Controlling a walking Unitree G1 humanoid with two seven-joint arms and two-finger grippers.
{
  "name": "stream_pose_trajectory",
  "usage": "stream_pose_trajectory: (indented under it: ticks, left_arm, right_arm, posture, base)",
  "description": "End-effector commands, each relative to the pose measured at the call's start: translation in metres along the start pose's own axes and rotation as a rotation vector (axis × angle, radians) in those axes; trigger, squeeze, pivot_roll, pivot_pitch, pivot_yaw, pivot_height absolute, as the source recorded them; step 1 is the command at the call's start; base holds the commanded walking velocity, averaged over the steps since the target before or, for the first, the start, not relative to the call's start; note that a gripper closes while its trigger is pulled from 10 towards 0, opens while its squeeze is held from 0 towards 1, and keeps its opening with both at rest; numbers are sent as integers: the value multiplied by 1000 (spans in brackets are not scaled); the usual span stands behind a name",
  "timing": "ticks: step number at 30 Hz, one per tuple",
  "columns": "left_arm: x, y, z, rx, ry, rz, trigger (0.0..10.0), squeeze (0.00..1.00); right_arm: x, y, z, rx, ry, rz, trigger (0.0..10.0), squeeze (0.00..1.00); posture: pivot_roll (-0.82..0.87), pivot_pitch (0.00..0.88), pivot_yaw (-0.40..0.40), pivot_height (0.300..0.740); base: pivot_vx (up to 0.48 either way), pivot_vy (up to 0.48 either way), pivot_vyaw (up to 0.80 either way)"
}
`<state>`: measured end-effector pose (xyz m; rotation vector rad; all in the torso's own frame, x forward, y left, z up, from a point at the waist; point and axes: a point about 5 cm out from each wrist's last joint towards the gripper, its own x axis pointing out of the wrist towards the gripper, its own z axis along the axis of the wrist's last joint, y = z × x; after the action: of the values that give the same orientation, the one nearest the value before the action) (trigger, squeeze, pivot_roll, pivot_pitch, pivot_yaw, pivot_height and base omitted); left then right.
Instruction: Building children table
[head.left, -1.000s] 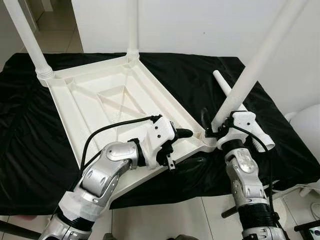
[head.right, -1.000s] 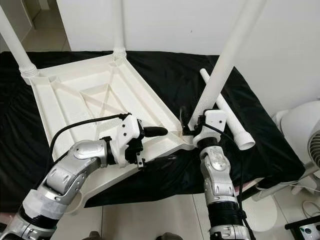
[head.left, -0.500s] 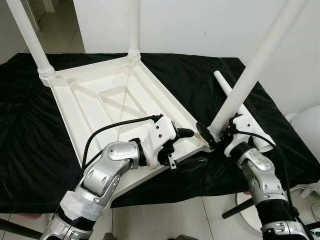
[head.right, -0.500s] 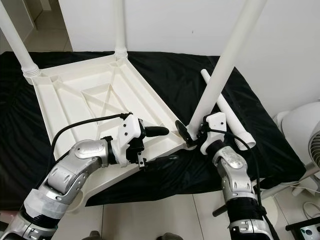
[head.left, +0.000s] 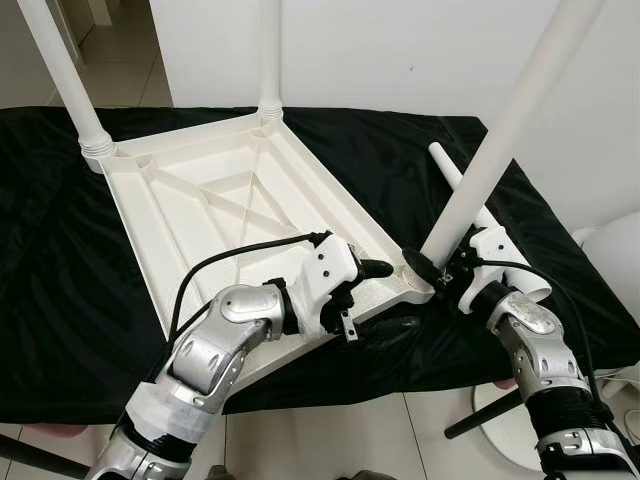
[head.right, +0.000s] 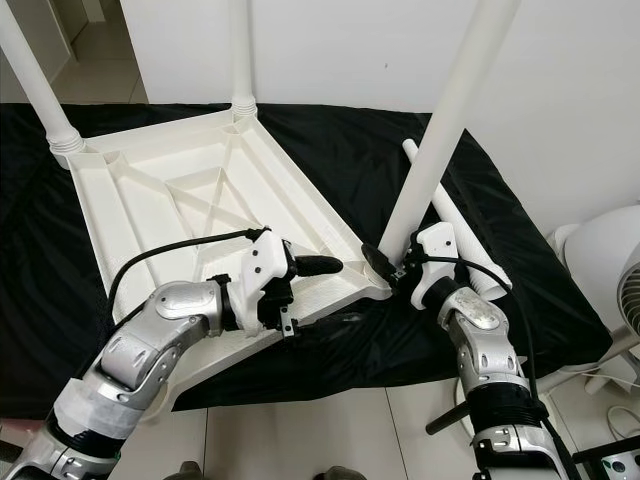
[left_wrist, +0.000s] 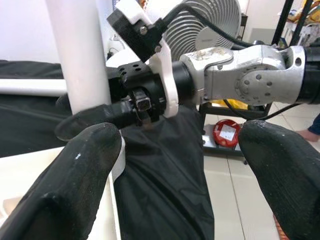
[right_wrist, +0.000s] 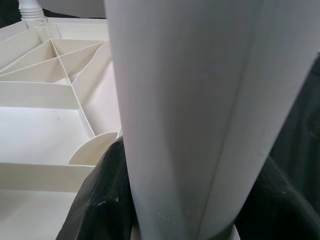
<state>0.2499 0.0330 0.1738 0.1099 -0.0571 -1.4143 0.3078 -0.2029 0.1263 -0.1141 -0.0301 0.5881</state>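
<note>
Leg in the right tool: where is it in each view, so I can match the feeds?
Left eye view: leg slants up from the upturned tabletop's near right corner.
Right eye view: same slant, right of centre.
Left wrist view: upright white post before the black cloth.
Right wrist view: close-up broad white column.
Shared landmark: the tabletop corner at its foot.

One upturned tabletop on the black cloth. Three legs stand in its corners, and a fourth leg lies loose. Two hands, one fan.
</note>
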Motion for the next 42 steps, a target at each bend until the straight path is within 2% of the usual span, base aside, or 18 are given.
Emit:
stream_pose_trajectory:
  ticks: [1,2,3,6,12,15,19,21,25,26,27,29,31,32,33,35,38,42]
  left_arm:
    - [1,3,-4,-13,23,40,10000,0]
    - [1,3,-4,-13,23,40,10000,0]
    - [1,3,-4,-14,24,42,10000,0]
    - [1,3,-4,-9,25,39,10000,0]
    - [2,3,-4,-7,27,29,10000,0]
    - [3,3,-4,-7,28,26,10000,0]
    - [3,3,-4,-8,29,21,10000,0]
    - [3,4,-5,-7,31,34,10000,0]
    - [2,4,-7,-7,32,45,10000,0]
    - [3,7,-8,0,34,74,10000,0]
    - [3,7,-8,0,34,74,10000,0]
    - [3,12,-11,5,33,136,10000,0]
    - [3,12,-11,5,33,136,10000,0]
    - [3,15,-12,6,39,168,10000,0]
    - [3,15,-12,6,39,168,10000,0]
    - [3,24,-14,27,54,254,10000,0]
    - [3,33,-15,31,73,326,10000,0]
    - [0,46,-15,37,88,417,10000,0]
  right_arm:
    - [-4,-3,-5,16,26,-9,4902,0]
    - [-4,-3,-5,16,26,-9,4902,0]
    - [-4,-1,-6,41,19,-24,10000,0]
    - [-4,5,-13,105,13,-61,10000,0]
    - [-2,12,-19,151,12,-124,10000,0]
    - [-2,13,-21,159,14,-138,10000,0]
    - [0,15,-24,167,31,-227,10000,0]
    - [3,18,-22,151,32,-315,10000,0]
    - [4,21,-20,140,31,-363,10000,0]
    - [7,25,-17,152,22,-425,10000,0]
    - [7,25,-17,152,22,-425,10000,0]
    - [11,33,-13,199,11,-583,10000,0]
    - [11,33,-13,199,11,-583,10000,0]
    - [12,39,-13,215,12,-643,10000,0]
    - [12,39,-13,215,12,-643,10000,0]
    - [18,53,-11,245,10,-737,10000,0]
    - [22,62,-9,266,6,-766,10000,0]
    - [27,72,-5,266,1,-722,10000,0]
  posture:
    - [32,0,-62,740]
    - [32,0,-62,740]
    - [30,0,-62,740]
    - [27,0,-57,740]
    - [22,0,-51,740]
    - [22,0,-51,740]
    - [20,0,-50,740]
    - [20,0,-55,740]
    - [20,0,-57,740]
    - [21,0,-61,740]
    - [21,0,-61,740]
    - [23,0,-66,740]
    - [23,0,-66,740]
    - [23,0,-67,740]
    - [23,0,-67,740]
    - [26,0,-71,740]
    - [28,0,-72,740]
    - [27,0,-68,740]
  base:
    - [0,0,0]
    - [0,0,0]
    - [0,0,0]
    - [0,0,0]
    - [0,0,0]
    - [0,0,0]
    - [0,0,0]
    - [0,0,0]
    - [0,0,0]
    - [0,0,0]
    - [0,0,0]
    - [0,0,0]
    - [0,0,0]
    - [0,0,0]
    - [0,0,0]
    - [0,0,0]
    - [0,0,0]
    - [0,0,0]
